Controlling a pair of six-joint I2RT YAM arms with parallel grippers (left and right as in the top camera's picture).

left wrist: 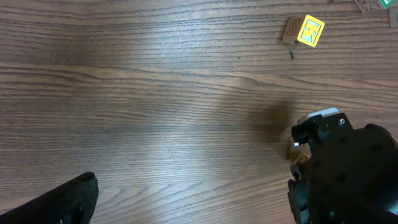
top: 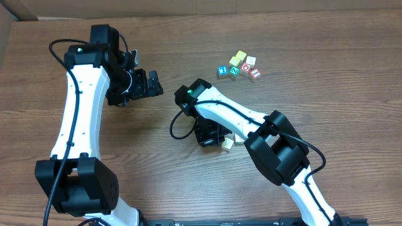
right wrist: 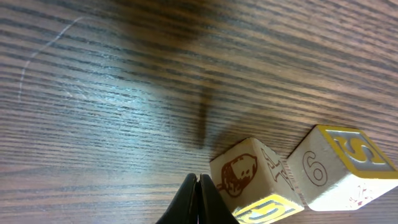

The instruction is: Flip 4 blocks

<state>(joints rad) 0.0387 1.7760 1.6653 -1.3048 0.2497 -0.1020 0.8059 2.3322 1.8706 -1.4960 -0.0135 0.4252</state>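
While left pincer (top: 151,83) gapes (aloft), right pincer (right wrist: 199,190) — closed — sits low beside block (right wrist: 249,180).

Left arm (top: 80,107): white shell, black joints, green light (top: 79,47) glowing.
Right arm (top: 229,112): same colours, black cable (top: 173,129) looping out.

Brown wood-grain tabletop (top: 326,81) under soft, even light, tan surface (top: 188,5) beyond its far edge.

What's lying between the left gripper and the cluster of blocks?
Only bare table, seen in the overhead view, between the left gripper and the cluster of blocks.
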